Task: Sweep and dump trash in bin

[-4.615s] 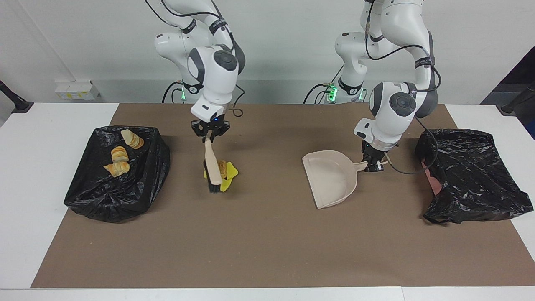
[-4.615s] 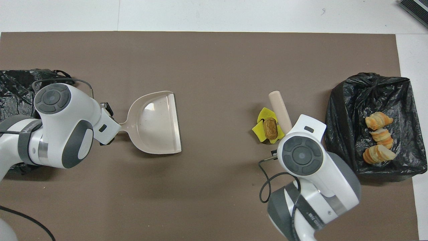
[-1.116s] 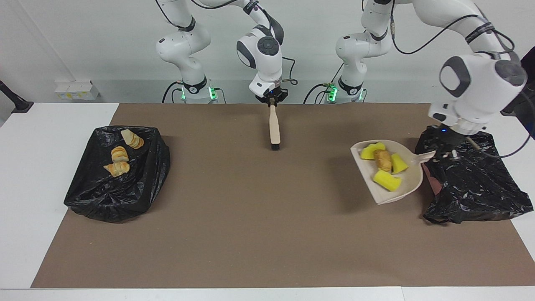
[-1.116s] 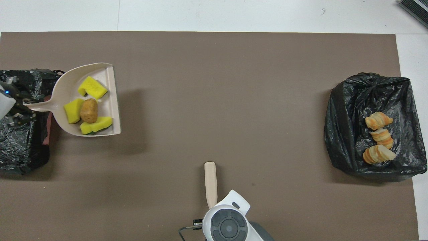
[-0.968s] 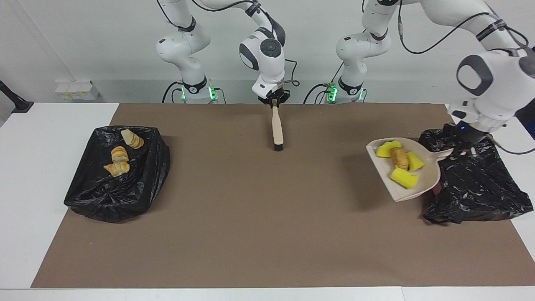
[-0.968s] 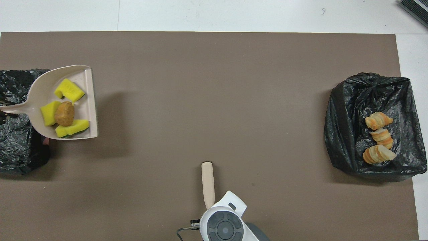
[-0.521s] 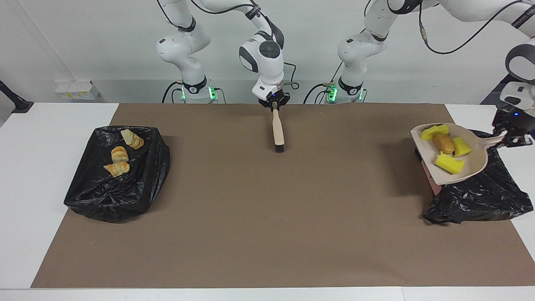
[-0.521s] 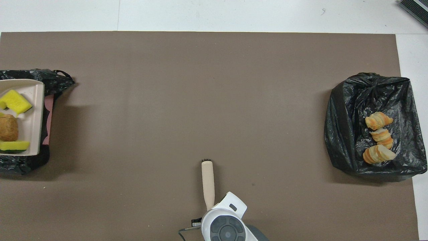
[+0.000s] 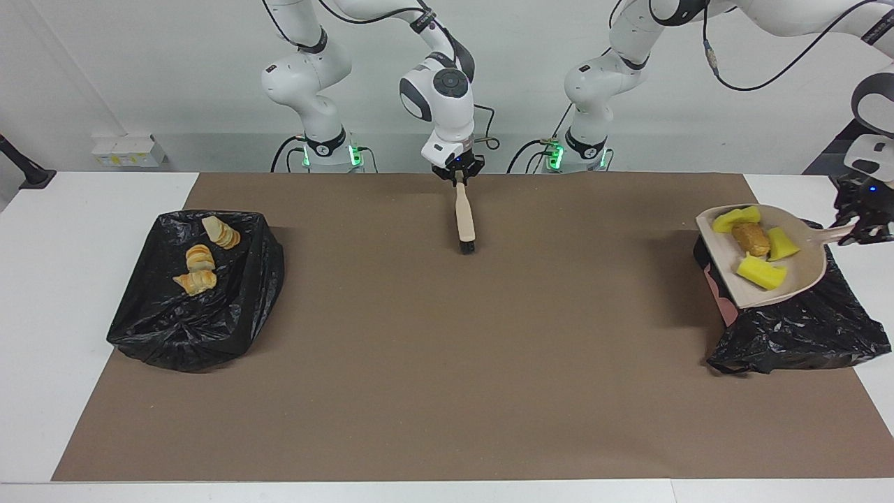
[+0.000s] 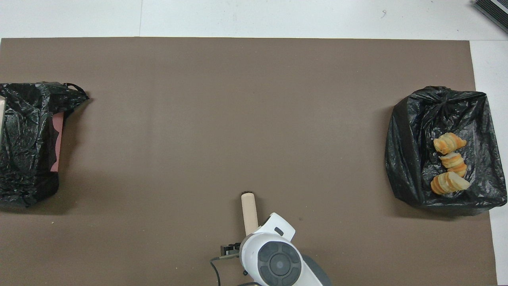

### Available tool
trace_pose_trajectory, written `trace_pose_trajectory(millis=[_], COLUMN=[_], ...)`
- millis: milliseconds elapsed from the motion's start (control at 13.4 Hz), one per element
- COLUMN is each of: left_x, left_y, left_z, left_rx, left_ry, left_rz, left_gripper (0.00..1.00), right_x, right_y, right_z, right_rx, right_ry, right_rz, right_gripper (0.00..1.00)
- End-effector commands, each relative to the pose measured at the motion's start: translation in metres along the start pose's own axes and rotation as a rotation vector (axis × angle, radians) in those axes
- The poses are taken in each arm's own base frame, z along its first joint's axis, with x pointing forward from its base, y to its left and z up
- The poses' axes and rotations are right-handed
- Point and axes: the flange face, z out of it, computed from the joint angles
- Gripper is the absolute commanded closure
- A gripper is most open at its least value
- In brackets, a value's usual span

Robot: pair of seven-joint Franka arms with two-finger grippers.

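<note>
My left gripper point(image 9: 856, 228) is shut on the handle of the beige dustpan point(image 9: 803, 269) and holds it up over the black-bagged bin point(image 9: 803, 328) at the left arm's end. The trash lies in the pan: yellow sponge wedges point(image 9: 760, 272) and a golden-brown bread piece point(image 9: 752, 239). My right gripper point(image 9: 457, 176) is letting go of the beige brush point(image 9: 464, 218), which hangs bristles down over the mat close to the robots. In the overhead view the brush point(image 10: 249, 212) sticks out from under the right wrist, the bin point(image 10: 27, 143) shows, and the pan is out of view.
A second black bag point(image 9: 209, 307) lies at the right arm's end with three striped pastry pieces point(image 9: 199, 260) on it; it also shows in the overhead view point(image 10: 416, 131). A brown mat point(image 9: 447, 363) covers the table.
The left gripper has carried the loaded dustpan from the mat up over the bin and farther toward the table's end. The right gripper with the brush has moved closer to the robots.
</note>
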Motion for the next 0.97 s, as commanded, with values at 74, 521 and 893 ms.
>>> trace_pose_trajectory(millis=[74,521,893], left_x=[0.029,0.037,0.039], left_y=[-0.002,-0.005,-0.007], left_z=[-0.017,-0.033,-0.04], left_rx=[0.02,0.005,0.007], left_ry=[-0.176,-0.3,-0.348], left_rz=[-0.027,-0.021,-0.03], left_gripper=[1.0,1.0,1.0], right_x=[0.06,0.14,0.189], right_y=[0.024,0.104,0.219], right_z=[-0.049,-0.123,-0.182], right_rx=[0.004,-0.095,-0.144], right_ry=[0.116,0.276,0.303], right_rz=[0.026,0.078,0.035], right_gripper=[0.0,0.0,0.0])
